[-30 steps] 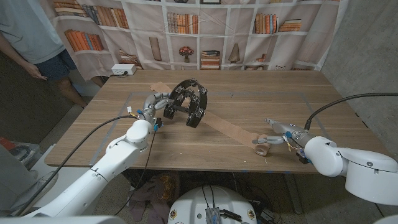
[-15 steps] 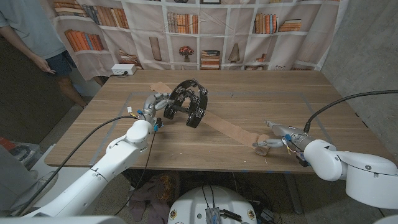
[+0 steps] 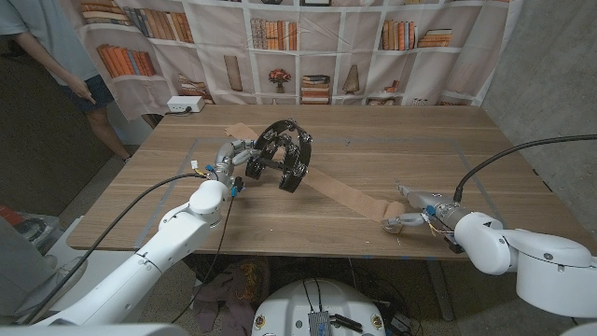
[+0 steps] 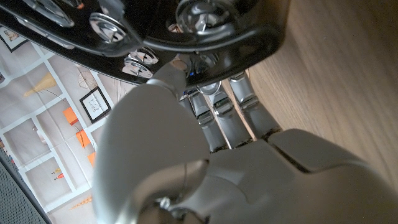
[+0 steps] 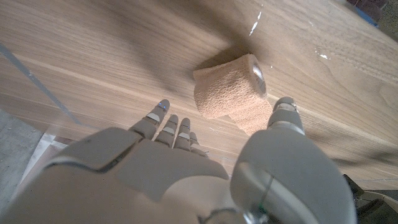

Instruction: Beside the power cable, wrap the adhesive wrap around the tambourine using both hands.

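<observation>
Head view: left hand [image 3: 235, 157] fingers [image 4: 214, 102] closed on black tambourine [image 3: 283, 152] rim, held upright | right hand [image 3: 408, 211] fingers [image 5: 169, 124] spread, seemingly holding nothing, tan wrap roll [image 5: 231, 91] just past fingertips | unrolled strip [image 3: 340, 195] runs between roll and tambourine

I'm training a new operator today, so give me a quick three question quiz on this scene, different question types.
1. True or false: the left hand grips the tambourine.
2. What does the tan strip on the table run between?
3. The right hand is: A) gripping the adhesive wrap roll, B) open by the roll, C) on the tambourine.

Key: 1 true. 2 The tambourine and the roll. 3 B.
</observation>
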### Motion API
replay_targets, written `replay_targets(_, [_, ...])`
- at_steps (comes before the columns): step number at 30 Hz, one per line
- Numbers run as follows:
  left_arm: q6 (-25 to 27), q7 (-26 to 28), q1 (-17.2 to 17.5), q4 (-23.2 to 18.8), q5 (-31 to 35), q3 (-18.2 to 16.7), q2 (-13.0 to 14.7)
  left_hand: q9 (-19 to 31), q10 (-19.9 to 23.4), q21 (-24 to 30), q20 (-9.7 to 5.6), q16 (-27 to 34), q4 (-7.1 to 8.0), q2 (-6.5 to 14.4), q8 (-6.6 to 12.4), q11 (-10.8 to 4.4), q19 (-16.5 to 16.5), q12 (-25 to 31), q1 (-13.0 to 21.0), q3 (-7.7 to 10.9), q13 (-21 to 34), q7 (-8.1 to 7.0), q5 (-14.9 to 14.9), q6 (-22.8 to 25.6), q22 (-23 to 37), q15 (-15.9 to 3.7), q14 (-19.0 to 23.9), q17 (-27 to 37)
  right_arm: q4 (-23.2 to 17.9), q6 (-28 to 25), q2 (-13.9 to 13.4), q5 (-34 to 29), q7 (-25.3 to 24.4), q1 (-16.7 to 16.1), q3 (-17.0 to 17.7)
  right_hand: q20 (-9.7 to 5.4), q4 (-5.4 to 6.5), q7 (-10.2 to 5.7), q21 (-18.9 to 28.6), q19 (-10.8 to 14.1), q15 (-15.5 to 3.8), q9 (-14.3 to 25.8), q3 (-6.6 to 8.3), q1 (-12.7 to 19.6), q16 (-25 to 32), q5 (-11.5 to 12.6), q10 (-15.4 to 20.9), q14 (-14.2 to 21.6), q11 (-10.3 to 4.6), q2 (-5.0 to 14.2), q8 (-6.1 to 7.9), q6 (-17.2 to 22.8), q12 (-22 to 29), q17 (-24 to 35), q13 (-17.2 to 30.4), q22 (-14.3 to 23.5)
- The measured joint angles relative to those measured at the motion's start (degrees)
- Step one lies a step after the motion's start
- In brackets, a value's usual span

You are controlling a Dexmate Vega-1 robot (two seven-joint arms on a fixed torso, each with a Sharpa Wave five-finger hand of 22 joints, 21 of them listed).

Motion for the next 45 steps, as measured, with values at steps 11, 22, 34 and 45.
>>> replay_targets(11, [0.51,-0.29,-0.34,-0.5,-0.02,0.0,0.55,-0.01,0.32,0.36,0.09,0.02,-0.01,0.0,-0.21,-0.12,-0.5,0.0,0.0,0.01,0.0,0.08,0.09,0.09,-0.01,0.0,-0.01,-0.01,0.23,-1.52,0.69,-3.48,2.06,1.05,-2.29,-1.44,-0.6,0.0,0.42,1.84,-0.09,0.0,1.33,3.58,0.0,0.0,0.31,1.16,-0.32,1.6,0.21,0.0,0.21,0.29,0.0,0.24])
replay_targets(22, [0.89,-0.45,-0.44,-0.81,-0.06,-0.05,0.8,-0.01,0.32,0.81,0.1,0.1,0.0,-0.16,-0.21,-0.12,-0.51,0.0,-0.16,0.0,-0.01,0.08,0.09,0.09,-0.05,0.21,0.21,-0.05,0.56,-2.57,1.69,-5.25,2.7,1.81,-4.01,-1.44,-0.94,-0.23,0.42,2.23,0.0,0.0,2.22,5.52,0.0,-0.01,0.72,1.25,-0.72,2.48,0.21,-0.23,0.43,0.28,0.27,0.53])
replay_targets(34, [0.78,-0.97,-0.94,-0.69,-0.25,-0.35,0.92,-0.01,0.4,1.02,0.19,0.08,-0.16,-0.16,-0.44,-0.02,-0.6,0.0,-0.16,0.16,-0.01,0.08,0.05,0.09,0.02,0.21,0.21,-0.04,0.95,-3.19,2.32,-6.92,3.21,2.24,-4.88,-1.45,-0.7,-0.97,0.87,2.67,-0.41,-0.01,2.94,8.3,0.0,-0.77,4.61,3.29,-2.6,2.85,1.06,0.29,2.15,0.28,0.7,1.06])
replay_targets(45, [0.39,-0.91,-0.63,-0.5,-0.46,-0.35,0.8,-0.01,0.4,1.25,0.19,0.01,-0.16,-0.16,-0.45,-0.02,-0.6,-0.43,-0.16,0.16,-0.01,0.08,0.03,0.09,0.03,0.2,0.2,-0.02,1.02,-3.07,2.23,-7.01,2.69,1.86,-4.75,-1.43,-0.37,-2.94,1.33,3.49,-0.35,0.29,3.26,9.74,0.89,-1.45,10.29,6.66,-4.96,3.68,2.17,3.29,5.01,0.58,1.71,1.31])
